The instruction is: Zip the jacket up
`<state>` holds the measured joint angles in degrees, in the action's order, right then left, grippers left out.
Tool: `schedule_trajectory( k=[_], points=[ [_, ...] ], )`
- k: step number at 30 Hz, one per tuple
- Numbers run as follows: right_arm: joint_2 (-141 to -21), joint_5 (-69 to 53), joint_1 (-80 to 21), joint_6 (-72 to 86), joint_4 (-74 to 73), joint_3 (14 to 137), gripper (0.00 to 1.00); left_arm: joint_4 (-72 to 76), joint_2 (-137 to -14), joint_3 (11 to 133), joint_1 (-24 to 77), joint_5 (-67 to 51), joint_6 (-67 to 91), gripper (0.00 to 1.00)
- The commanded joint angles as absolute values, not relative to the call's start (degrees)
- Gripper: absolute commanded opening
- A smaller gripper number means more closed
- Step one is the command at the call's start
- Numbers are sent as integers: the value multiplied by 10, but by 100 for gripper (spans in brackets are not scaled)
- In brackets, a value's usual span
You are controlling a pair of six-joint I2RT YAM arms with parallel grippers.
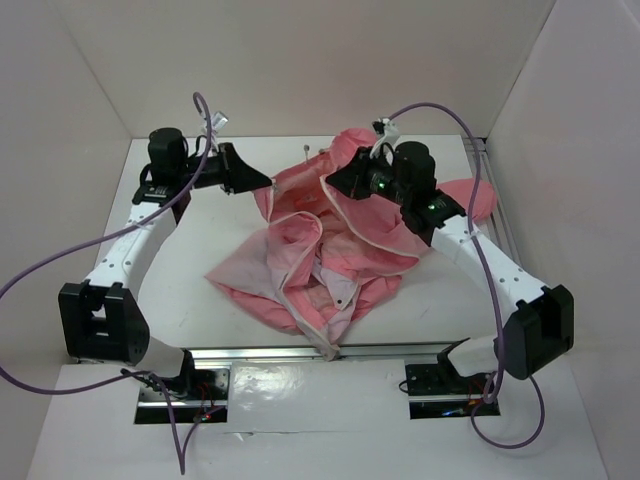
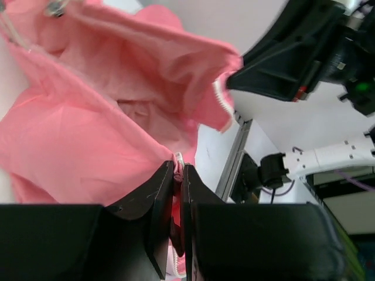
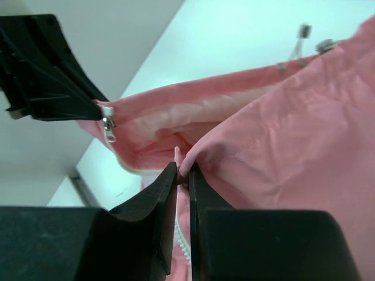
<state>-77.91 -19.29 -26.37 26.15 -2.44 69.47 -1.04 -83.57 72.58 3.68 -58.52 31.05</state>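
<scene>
The salmon-pink jacket [image 1: 330,250] lies crumpled mid-table, its paler lining [image 1: 262,262] turned up at the front. My left gripper [image 1: 266,183] is shut on the jacket's zipper edge [image 2: 178,159], and a metal zipper slider [image 3: 109,127] hangs by its tips. Just to its right, my right gripper [image 1: 333,181] is shut on a fold of the jacket [image 3: 186,165] at the other zipper edge, white teeth [image 3: 183,240] showing between the fingers. Both held edges are lifted off the table, with pink cloth stretched between the grippers.
A metal rail [image 1: 270,355] runs along the table's front edge, another [image 1: 497,195] along its right side. White walls close in the back and sides. Cord toggles [image 1: 306,150] lie behind the jacket. Purple cables [image 1: 60,260] loop off both arms.
</scene>
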Motion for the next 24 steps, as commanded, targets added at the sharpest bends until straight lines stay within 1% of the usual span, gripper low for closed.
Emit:
schedule_trajectory(
  k=[1, 3, 6, 7, 10, 11, 13, 14, 15, 17, 18, 19, 24],
  points=[
    [-792, -259, -285, 287, 91, 686, 0, 158, -809, 703, 41, -674, 373, 0],
    [-792, -264, -293, 287, 122, 678, 0, 191, -809, 692, 41, -689, 399, 0],
    [-792, -270, -305, 292, 158, 656, 0, 300, -825, 678, 41, -724, 480, 0],
    [-792, -270, -305, 292, 166, 656, 0, 375, -837, 678, 41, -742, 506, 0],
    [-787, -270, -311, 292, 189, 643, 0, 490, -857, 658, 41, -761, 613, 0],
    [-787, -270, -311, 292, 189, 642, 0, 576, -873, 657, 41, -761, 674, 0],
    [-792, -278, -311, 292, 197, 642, 0, 668, -891, 650, 41, -768, 737, 0],
    [-792, -278, -311, 292, 202, 642, 0, 714, -903, 644, 41, -768, 803, 0],
    [-792, -283, -311, 292, 213, 642, 0, 810, -927, 644, 41, -768, 839, 0],
    [-792, -283, -311, 292, 214, 642, 0, 920, -957, 638, 41, -760, 921, 0],
    [-787, -283, -311, 292, 208, 637, 0, 972, -973, 645, 41, -755, 1000, 0],
    [-787, -283, -311, 292, 208, 637, 0, 1054, -1006, 651, 41, -755, 1035, 0],
    [-773, -267, -316, 297, 192, 622, 0, 1043, -1016, 650, 47, -741, 1028, 0]
  ],
)
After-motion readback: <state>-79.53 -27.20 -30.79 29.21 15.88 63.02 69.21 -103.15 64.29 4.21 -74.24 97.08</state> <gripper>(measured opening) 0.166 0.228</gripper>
